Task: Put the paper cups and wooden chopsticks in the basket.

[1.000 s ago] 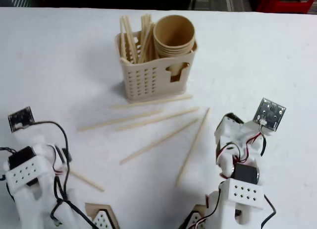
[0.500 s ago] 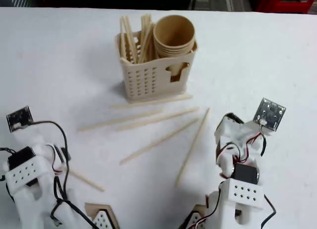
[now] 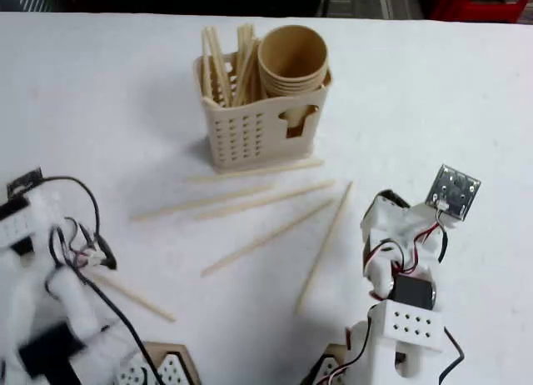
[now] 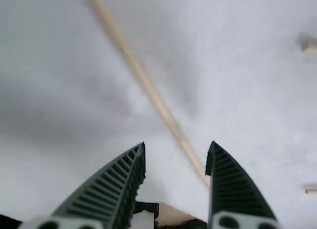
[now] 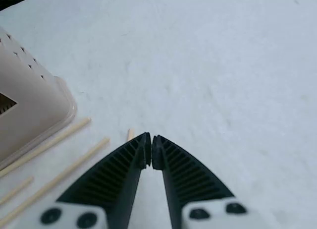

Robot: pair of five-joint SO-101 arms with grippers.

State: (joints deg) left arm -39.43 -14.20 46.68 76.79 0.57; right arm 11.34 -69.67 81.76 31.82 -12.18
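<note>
A beige slotted basket (image 3: 258,127) stands at the back of the table. It holds stacked paper cups (image 3: 291,58) and several wooden chopsticks (image 3: 221,64). Several loose chopsticks (image 3: 266,199) lie on the white table in front of it. One more chopstick (image 3: 133,295) lies at the front left by the left arm (image 3: 50,268). My left gripper (image 4: 176,149) is open just above the table, and that chopstick (image 4: 143,80) runs between its fingers. My right gripper (image 5: 151,142) is shut and holds nothing; a chopstick end (image 5: 130,135) lies just beyond its tips.
The right arm (image 3: 404,268) sits folded at the front right, beside the rightmost loose chopstick (image 3: 323,246). The basket's corner (image 5: 29,115) and three chopsticks (image 5: 54,159) lie to one side of the right gripper. White tabletop stretches right of the basket.
The left arm has swung and dropped at the front left, over the nearby chopstick. The right arm, the basket and the loose chopsticks are where they were.
</note>
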